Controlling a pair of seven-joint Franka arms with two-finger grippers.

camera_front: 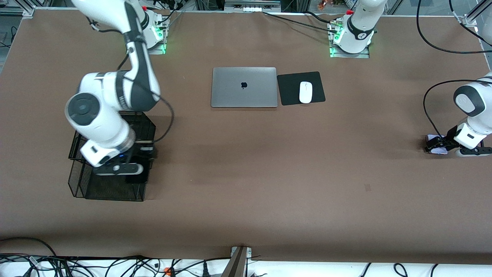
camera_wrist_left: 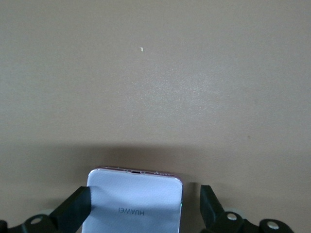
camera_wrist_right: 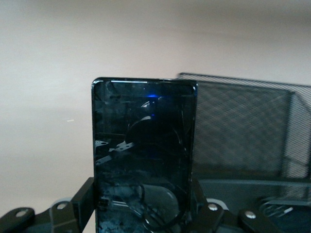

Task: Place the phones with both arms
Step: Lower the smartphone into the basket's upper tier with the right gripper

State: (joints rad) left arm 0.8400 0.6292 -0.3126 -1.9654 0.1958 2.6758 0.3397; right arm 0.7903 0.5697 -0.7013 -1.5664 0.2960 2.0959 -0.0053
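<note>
My right gripper [camera_front: 143, 152] hangs over the black mesh basket [camera_front: 78, 188] and is shut on a black phone [camera_wrist_right: 143, 145], which it holds upright by its two long edges [camera_wrist_right: 143, 189]. The basket's mesh wall [camera_wrist_right: 243, 126] stands right beside the phone. My left gripper [camera_front: 436, 145] is down at the table at the left arm's end, open around the pale lavender-white phone [camera_front: 439, 151]. In the left wrist view [camera_wrist_left: 146, 194] that phone [camera_wrist_left: 136, 199] lies flat between the fingers; one finger touches its edge and the other stands apart. A third phone is not in view.
A closed silver laptop [camera_front: 244, 87] lies mid-table near the bases. Beside it a white mouse [camera_front: 305, 92] sits on a black pad [camera_front: 288, 94]. Cables run along the table's edge nearest the front camera.
</note>
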